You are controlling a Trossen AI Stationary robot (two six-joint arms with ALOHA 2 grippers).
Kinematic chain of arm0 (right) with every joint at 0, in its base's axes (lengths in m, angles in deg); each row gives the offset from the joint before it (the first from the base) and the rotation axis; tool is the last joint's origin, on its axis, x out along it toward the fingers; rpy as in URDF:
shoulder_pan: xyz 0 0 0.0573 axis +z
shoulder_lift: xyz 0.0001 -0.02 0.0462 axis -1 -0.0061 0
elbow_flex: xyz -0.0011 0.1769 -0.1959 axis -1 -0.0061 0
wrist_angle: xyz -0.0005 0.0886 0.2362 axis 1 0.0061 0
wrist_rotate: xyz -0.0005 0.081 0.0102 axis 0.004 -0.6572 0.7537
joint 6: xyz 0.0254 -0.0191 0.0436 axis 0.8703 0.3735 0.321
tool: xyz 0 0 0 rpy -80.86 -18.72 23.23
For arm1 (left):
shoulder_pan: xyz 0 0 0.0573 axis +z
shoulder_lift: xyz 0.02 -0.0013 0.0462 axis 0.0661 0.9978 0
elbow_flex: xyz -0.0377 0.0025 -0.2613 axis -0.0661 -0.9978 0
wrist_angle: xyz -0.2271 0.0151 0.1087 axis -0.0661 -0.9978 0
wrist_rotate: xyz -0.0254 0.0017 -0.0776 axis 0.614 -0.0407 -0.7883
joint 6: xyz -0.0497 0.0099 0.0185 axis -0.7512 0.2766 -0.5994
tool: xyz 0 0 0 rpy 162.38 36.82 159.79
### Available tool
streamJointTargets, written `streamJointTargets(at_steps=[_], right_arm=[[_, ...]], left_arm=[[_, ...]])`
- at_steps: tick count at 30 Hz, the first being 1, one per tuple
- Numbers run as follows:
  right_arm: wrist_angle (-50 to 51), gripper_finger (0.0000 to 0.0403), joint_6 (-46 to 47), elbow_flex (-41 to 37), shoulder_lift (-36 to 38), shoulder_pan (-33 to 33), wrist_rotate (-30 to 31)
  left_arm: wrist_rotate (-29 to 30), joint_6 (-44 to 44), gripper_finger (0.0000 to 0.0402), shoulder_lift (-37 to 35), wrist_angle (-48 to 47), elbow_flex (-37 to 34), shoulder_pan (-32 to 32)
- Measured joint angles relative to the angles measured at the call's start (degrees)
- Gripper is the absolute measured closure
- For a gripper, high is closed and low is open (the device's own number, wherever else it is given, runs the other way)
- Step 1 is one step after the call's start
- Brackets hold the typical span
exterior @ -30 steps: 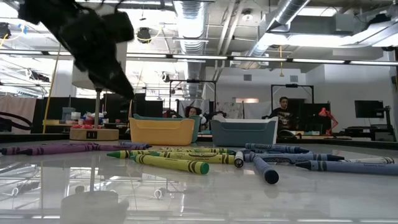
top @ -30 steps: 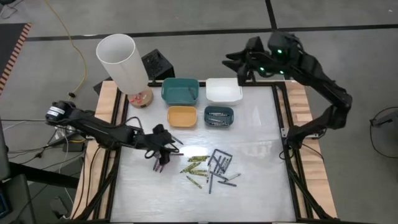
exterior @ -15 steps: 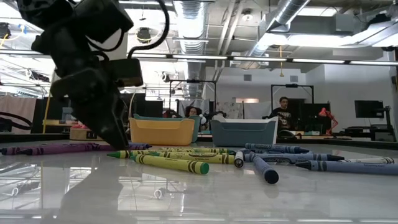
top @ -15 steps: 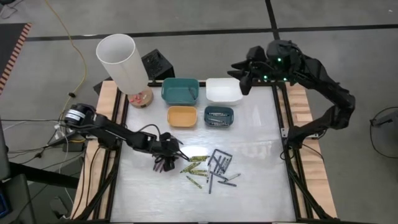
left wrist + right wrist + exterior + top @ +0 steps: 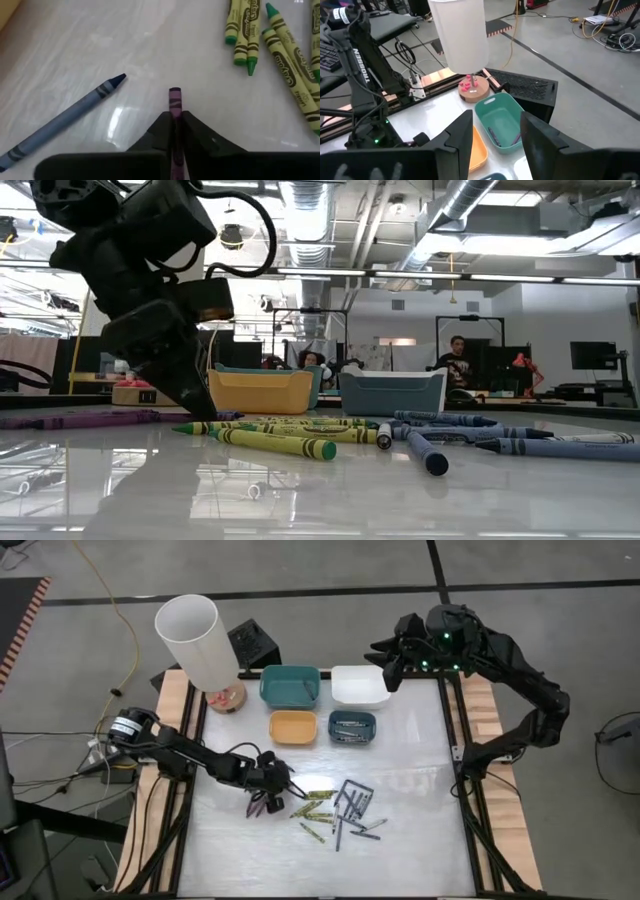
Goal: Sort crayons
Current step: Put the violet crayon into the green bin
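the left tool [image 5: 175, 131] hides most of the purple crayon [image 5: 174, 97] pinched between its fingers; only the flat end shows. the blue crayon [image 5: 60, 121] beside it is cut off at the picture's edge. from above, the single crayons in the pile [image 5: 337, 807] are too small to tell apart.

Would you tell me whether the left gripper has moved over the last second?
Yes. In the high view the left gripper has shifted toward the crayons and slightly down.
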Motion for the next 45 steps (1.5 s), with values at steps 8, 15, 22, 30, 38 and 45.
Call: streamJointTargets(at_steps=[8,15,22,30,38,45], right_arm=[[-0.07,0.0243,-0.04,0.0,0.0,0.08,-0.04],[-0.51,0.0243,-0.26,0.0,0.11,0.71,-0.15],[-2.53,0.0243,-4.24,-0.29,0.05,5.5,-0.29],[-20.64,0.0243,-7.72,-11.79,0.01,14.56,-0.44],[-54.32,0.0243,-5.38,-28.11,-1.5,18.5,-1.47],[-59.07,0.0243,-0.48,-30.34,-5.38,20.0,-4.09]], left_arm=[[-0.58,-2.65,0.0395,-2.27,-1.76,3.94,0.04],[3.42,-2.3,0.0396,-9.16,-4.93,8.24,0.33],[12.12,-0.15,0.0397,-19.57,-4.0,11.56,0.76],[18.12,11.12,0.0397,-33.19,10.54,12.22,0.9],[15.52,21.86,0.0397,-35.85,25.61,12.24,0.9],[14.48,28.23,0.0397,-34.89,36.09,12.24,1.35]])
